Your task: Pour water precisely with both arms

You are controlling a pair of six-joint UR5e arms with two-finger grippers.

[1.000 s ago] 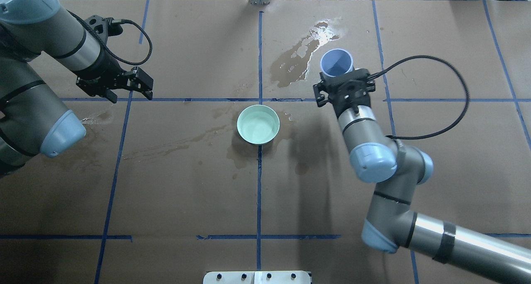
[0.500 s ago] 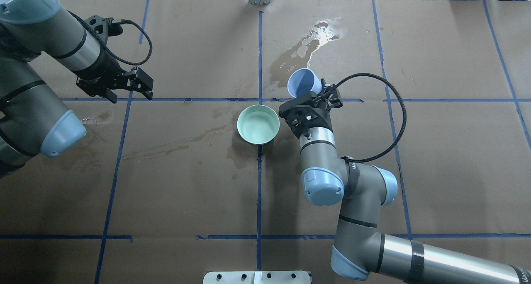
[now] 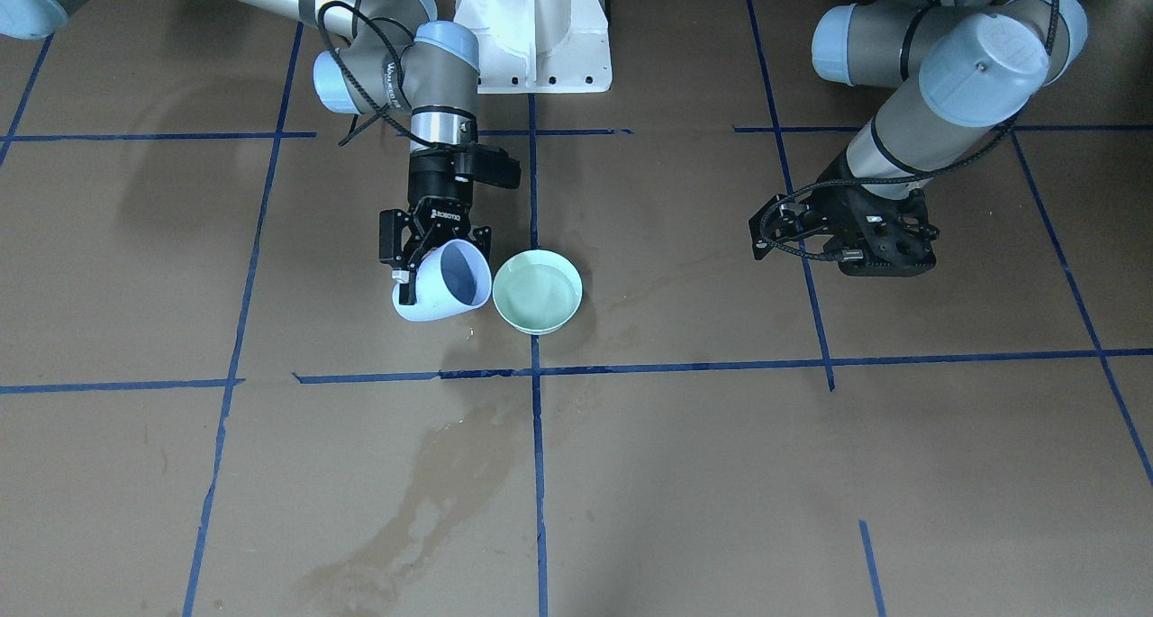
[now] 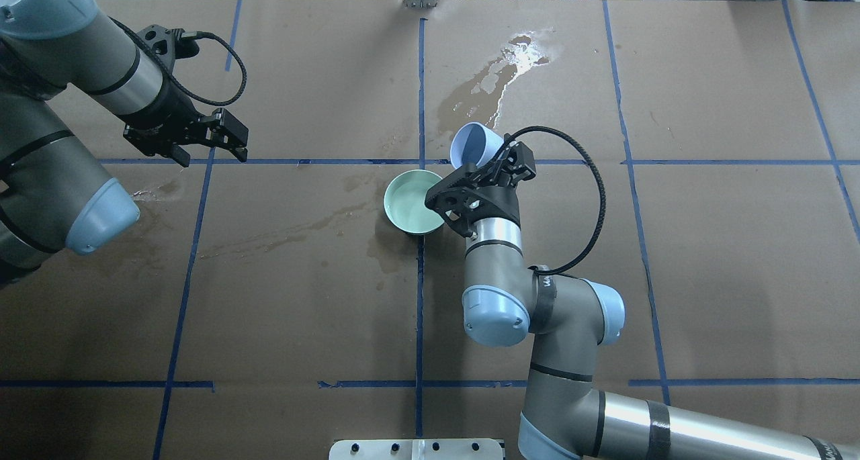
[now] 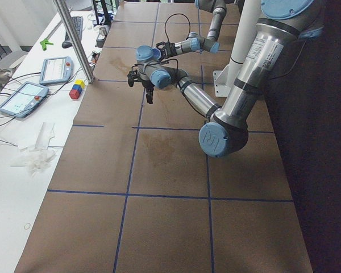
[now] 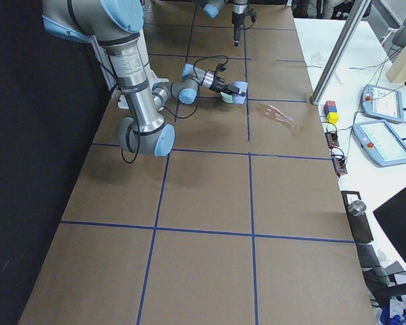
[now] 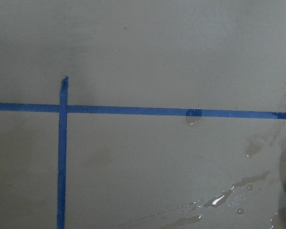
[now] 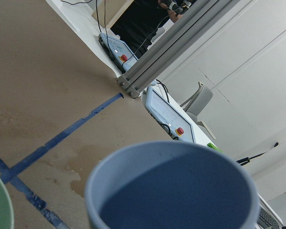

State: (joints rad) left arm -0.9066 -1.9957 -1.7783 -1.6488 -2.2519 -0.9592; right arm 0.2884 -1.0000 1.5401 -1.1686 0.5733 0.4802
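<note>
A pale blue cup [image 4: 469, 144] is tipped on its side, mouth toward the mint-green bowl [image 4: 408, 203], and my right gripper [image 4: 496, 159] is shut on it. From the front, the cup [image 3: 441, 285] hangs just beside the bowl [image 3: 538, 324], rims nearly touching. Water [image 3: 538, 294] lies in the bowl. The cup [image 8: 171, 191] fills the right wrist view; whether it holds water I cannot tell. My left gripper [image 4: 209, 156] hovers open and empty far to the left, over a blue tape line.
Brown paper with blue tape lines covers the table. Wet stains [image 4: 494, 87] lie behind the cup, and more spread around the bowl. The white pedestal [image 3: 531, 31] stands at the robot's base. Tablets [image 6: 382, 145] and a metal post [image 6: 338, 54] sit beyond the far edge.
My right arm carried the cup leftward a short way to beside the bowl and tipped it further toward the bowl. The left arm stayed still.
</note>
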